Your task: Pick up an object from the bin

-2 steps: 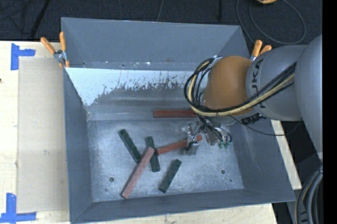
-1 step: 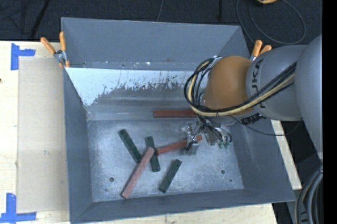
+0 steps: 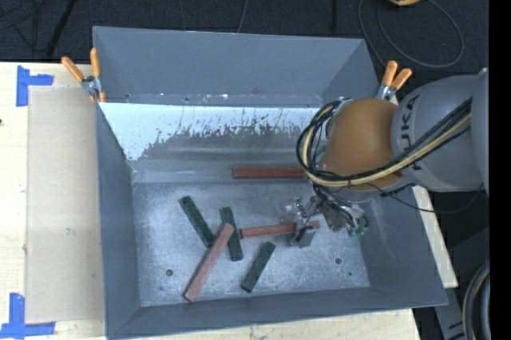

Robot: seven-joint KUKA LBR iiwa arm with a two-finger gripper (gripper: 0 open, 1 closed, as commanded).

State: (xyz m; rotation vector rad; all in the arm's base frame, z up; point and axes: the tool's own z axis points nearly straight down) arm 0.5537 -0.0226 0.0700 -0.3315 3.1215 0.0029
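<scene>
Pincer (image 3: 303,228) at the end of a red stick (image 3: 263,232).
Clenched or released cannot be told; a green bar (image 3: 258,266) lies to its lower left.

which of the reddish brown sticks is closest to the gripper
The thin reddish-brown stick lying level mid-floor, its right end at the gripper. The back-wall stick lies farther up; the slanted stick is at front left.
</scene>
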